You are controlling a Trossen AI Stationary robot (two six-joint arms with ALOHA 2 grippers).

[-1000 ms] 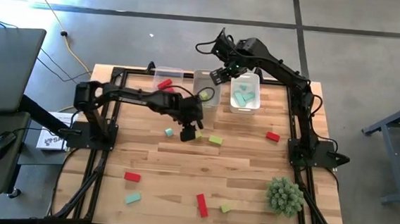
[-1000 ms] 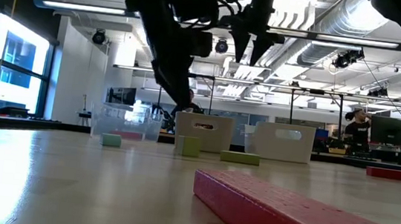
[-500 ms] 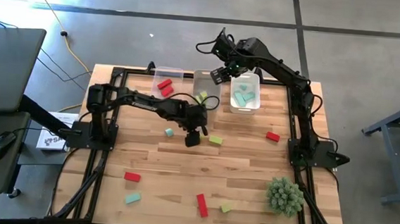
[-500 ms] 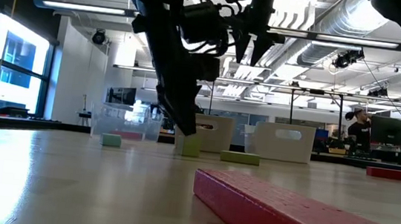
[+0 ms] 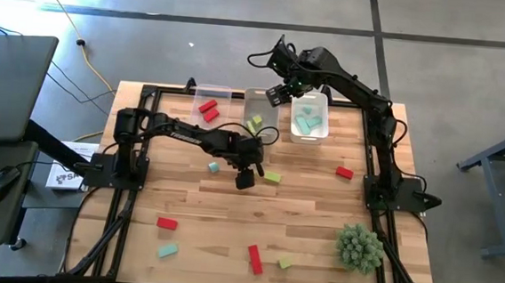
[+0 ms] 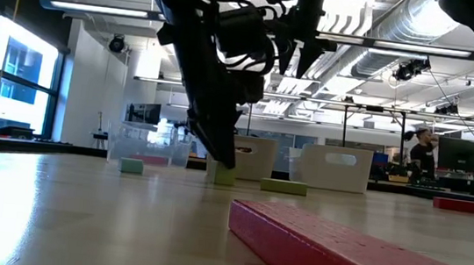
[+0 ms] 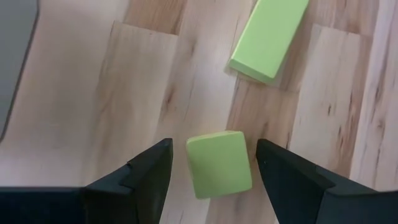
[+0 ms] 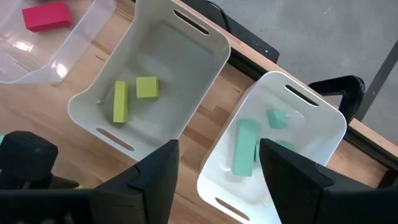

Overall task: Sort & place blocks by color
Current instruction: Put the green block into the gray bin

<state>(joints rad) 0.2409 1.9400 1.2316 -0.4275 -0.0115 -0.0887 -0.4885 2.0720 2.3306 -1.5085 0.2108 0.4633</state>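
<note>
L gripper (image 7: 211,165) down at mid-table, fingers spread wide, straddling a yellow-green cube (image 7: 219,163), not yet pinching it; looks lined up for a grab. A yellow-green bar (image 7: 268,37) lies just beside. R gripper (image 8: 217,163) hangs over the bins at the far edge, fingers apart, nothing between them, prob. waiting. Middle bin (image 8: 205,37) has two yellow-green blocks (image 8: 129,96), right bin (image 8: 326,118) teal ones (image 8: 245,147), so colours already have homes. Red, teal, green pieces lie loose near the front. No legible writing on blocks or bins.

Yellow-green cube (image 7: 219,163) lies flat on the wood, near a yellow-green bar (image 7: 268,37).
</note>
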